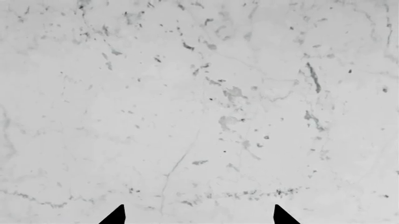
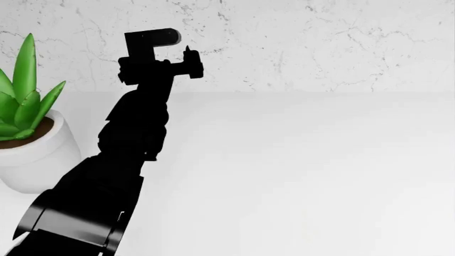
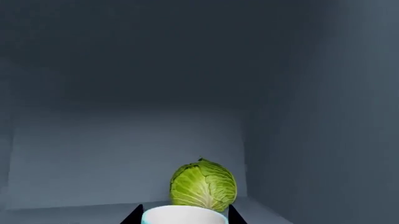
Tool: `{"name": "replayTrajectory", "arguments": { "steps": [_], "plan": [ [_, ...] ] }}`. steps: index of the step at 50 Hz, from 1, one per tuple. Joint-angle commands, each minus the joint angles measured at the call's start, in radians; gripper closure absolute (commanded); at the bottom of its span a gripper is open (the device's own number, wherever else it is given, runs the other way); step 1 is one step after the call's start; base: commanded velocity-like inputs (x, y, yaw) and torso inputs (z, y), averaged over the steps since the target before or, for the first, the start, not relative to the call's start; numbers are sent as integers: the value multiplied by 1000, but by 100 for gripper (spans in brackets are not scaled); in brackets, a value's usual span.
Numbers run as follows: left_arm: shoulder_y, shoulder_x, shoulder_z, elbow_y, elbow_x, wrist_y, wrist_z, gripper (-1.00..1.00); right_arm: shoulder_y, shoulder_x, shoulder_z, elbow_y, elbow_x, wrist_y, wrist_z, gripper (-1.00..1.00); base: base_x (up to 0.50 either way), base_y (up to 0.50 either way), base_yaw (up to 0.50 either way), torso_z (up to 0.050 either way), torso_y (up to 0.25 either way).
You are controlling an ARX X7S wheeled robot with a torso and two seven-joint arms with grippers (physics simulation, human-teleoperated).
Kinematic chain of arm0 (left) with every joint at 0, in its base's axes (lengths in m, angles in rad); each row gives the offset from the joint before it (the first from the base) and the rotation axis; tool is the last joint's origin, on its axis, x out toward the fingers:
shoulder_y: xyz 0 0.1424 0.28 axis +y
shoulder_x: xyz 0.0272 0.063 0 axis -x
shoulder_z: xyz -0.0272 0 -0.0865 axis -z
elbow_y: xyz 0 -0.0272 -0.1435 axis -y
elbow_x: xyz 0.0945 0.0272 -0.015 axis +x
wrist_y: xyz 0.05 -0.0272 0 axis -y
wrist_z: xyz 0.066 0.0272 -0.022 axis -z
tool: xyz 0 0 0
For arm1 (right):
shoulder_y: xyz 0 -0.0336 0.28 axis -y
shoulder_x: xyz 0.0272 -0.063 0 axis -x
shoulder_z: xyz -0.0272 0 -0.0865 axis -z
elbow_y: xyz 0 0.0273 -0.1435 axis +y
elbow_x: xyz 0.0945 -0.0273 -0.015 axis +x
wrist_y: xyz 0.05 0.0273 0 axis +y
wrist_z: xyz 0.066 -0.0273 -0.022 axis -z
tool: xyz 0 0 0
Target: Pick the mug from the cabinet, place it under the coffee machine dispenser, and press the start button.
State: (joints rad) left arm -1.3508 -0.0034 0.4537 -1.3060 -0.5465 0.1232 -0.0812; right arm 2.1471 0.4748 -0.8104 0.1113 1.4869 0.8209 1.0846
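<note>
Inside the dim grey-blue cabinet (image 3: 124,154), the small turquoise mug with a white inside (image 3: 184,215) sits between the right gripper's (image 3: 184,215) jaws, whether clamped I cannot tell. A round green cabbage (image 3: 203,185) sits just behind it. The left gripper's (image 1: 198,213) jaws stand apart before a marbled white wall (image 1: 199,93).

The left arm (image 2: 128,149) rises from seven o'clock toward twelve in the head view, its left gripper (image 1: 199,213) spread, only two black fingertips (image 1: 115,215) showing in the left wrist view. The right gripper (image 3: 184,215) shows two dark tips apart.
</note>
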Motion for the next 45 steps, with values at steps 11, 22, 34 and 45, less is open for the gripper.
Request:
{"name": "replayTrajectory", "arguments": {
  "steps": [11, 22, 34, 45],
  "plan": [
    [1, 0, 1, 0, 7, 4, -5, -100, 207, -68, 91, -212, -32, 148, 23, 100, 0, 0, 0, 0, 0],
    [1, 0, 8, 1, 4, 5, -7, -100, 199, -169, 302, -290, -49, 365, 45, 100, 0, 0, 0, 0, 0],
    [0, -1, 20, 1, -5, 6, -7, -100, 173, -191, 353, -325, 28, 391, 82, 100, 0, 0, 0, 0, 0],
    [123, -120, -11, 451, -100, -184, -158, -100, 119, -178, 355, -376, 66, 405, 99, 100, -455, -18, 0, 0, 0]
  ]
}}
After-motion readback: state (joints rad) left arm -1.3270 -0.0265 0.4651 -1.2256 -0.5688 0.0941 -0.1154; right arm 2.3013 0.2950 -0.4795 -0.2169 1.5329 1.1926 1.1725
